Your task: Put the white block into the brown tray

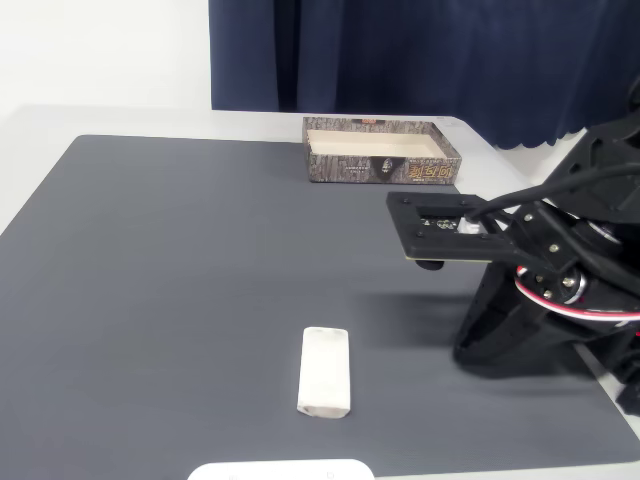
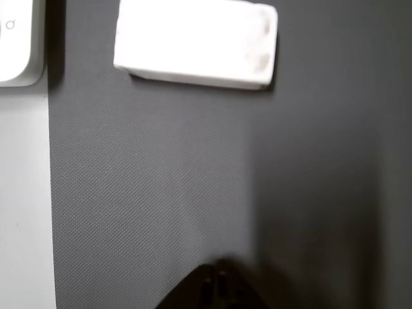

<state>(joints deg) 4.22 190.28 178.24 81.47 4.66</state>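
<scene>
The white block [image 1: 325, 372] lies flat on the dark grey mat near the front, with its long side running front to back. In the wrist view the white block [image 2: 196, 44] is at the top, well ahead of the fingers. The brown tray [image 1: 380, 150] stands at the far edge of the mat with its pale inside bare. My gripper [image 1: 472, 345] hangs low at the right, apart from the block and tilted towards the mat. In the wrist view my gripper [image 2: 215, 290] is a dark tip at the bottom, its fingers together and holding nothing.
A wide flat white object [image 1: 280, 470] sits at the front edge of the mat, just in front of the block, and is also at the top left of the wrist view [image 2: 16, 38]. The black arm body [image 1: 560, 270] fills the right side. A dark curtain [image 1: 420, 55] hangs behind.
</scene>
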